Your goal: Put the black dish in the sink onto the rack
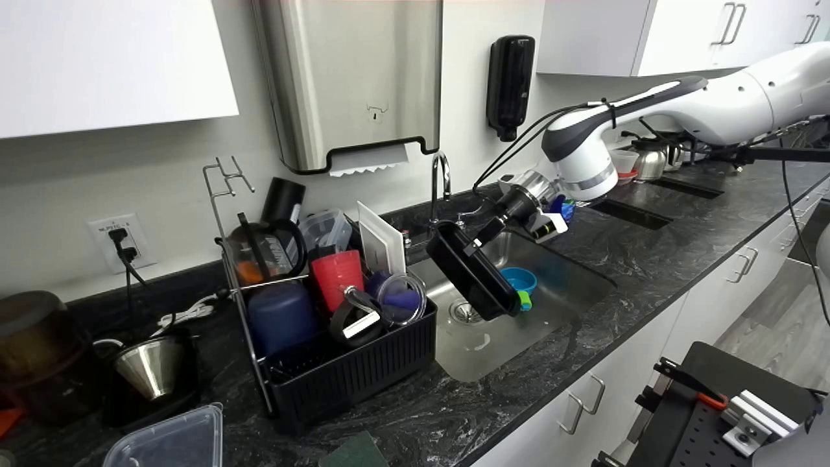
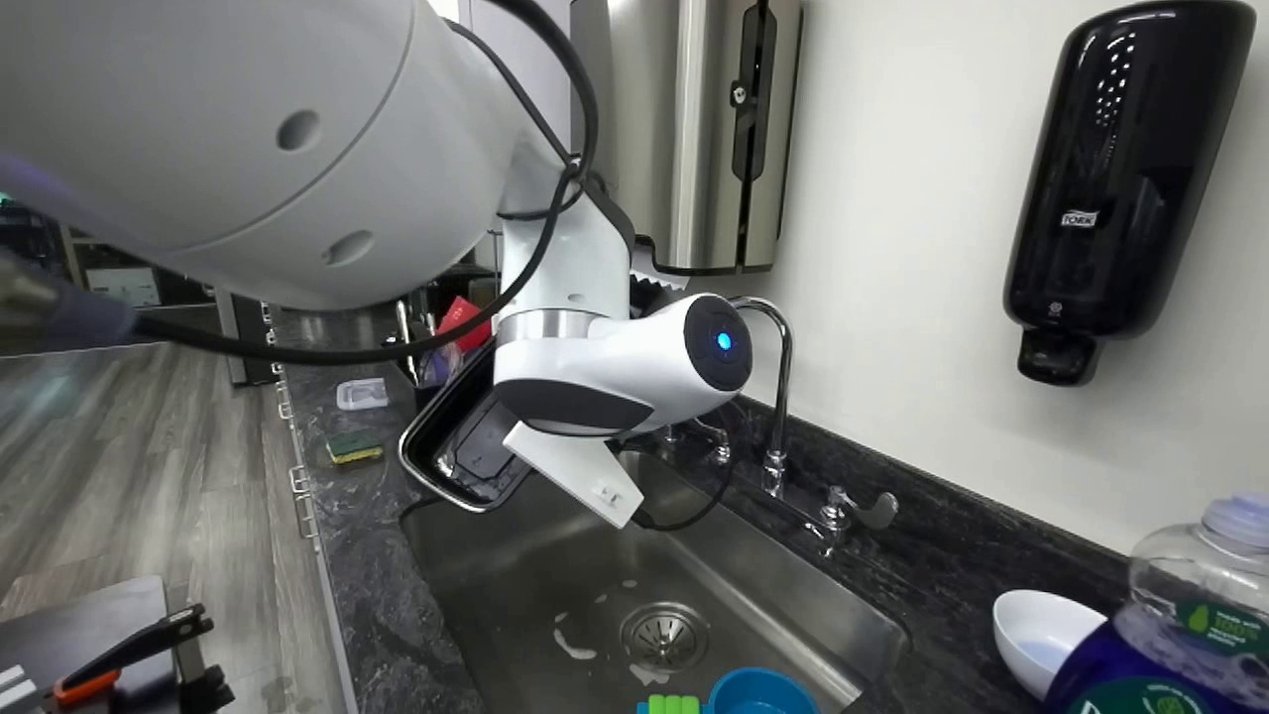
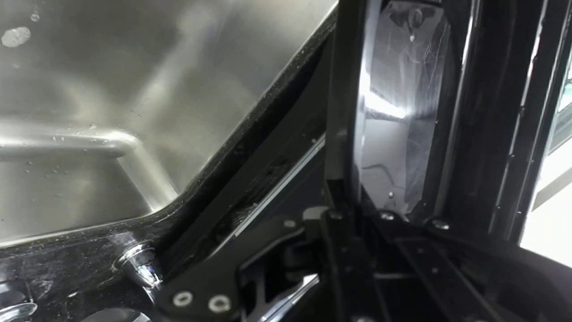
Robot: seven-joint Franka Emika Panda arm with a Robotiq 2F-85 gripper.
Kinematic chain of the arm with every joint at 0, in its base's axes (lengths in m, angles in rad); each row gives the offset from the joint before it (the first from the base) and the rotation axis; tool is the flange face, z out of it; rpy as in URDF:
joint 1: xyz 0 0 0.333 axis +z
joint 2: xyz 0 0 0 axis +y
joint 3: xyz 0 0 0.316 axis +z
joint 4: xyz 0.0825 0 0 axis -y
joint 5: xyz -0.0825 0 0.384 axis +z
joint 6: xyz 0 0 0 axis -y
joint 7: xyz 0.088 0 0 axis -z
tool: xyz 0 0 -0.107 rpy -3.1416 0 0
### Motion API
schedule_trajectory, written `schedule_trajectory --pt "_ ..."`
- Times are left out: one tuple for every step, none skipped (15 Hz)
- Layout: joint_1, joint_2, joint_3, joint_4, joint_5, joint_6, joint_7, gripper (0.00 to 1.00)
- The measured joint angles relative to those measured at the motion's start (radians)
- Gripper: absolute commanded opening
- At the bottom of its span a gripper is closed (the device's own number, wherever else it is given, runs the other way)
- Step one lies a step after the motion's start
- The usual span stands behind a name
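While I look across the bench [image 1: 415, 408], in an exterior view the claw [image 1: 474, 245] is clamped on the black dish [image 1: 483, 279], gripping it toward its upper end. The dish hangs steeply tilted in the air above the sink [image 1: 557, 292], most of its length sloping down and to the right below the claw. Near its lower end the blue bowl [image 1: 519, 279] shows down in the sink, and the rack [image 1: 369, 366], with a red cup [image 1: 339, 279] in its load, stands just left of the sink, apart from the dish.

In an exterior view the arm [image 2: 615, 367] hides the claw, so I cannot tell from there how its jaws stand; the dish shows just left of the arm's end, tilted, its rim gleaming. A sponge [image 2: 354, 448] lies on the bench farther left.

In the wrist view the claw's fingers [image 3: 272, 232] reach in from the bottom and pinch the dish's wall, no farther apart than that wall is thick. The dish rises at right, with the sink's steel corner beyond at left.
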Motion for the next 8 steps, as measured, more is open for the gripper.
schedule_trajectory --pt "0.000 0.000 0.008 0.000 0.000 -0.004 0.000 0.02" --pt "0.000 0.000 0.017 0.000 0.000 -0.008 0.000 0.02" --pt "-0.001 0.000 0.027 -0.001 0.000 -0.010 0.000 0.02" --pt "-0.001 0.000 0.038 -0.001 0.000 -0.014 0.000 0.02" --pt "-0.002 0.000 0.048 -0.002 0.000 -0.018 -0.001 0.02" --pt "-0.003 0.000 0.059 -0.003 0.000 -0.022 -0.002 0.02" --pt "-0.004 -0.001 0.071 -0.004 0.000 -0.026 -0.005 0.02" --pt "-0.006 -0.001 0.082 -0.005 0.000 -0.031 -0.007 0.02"
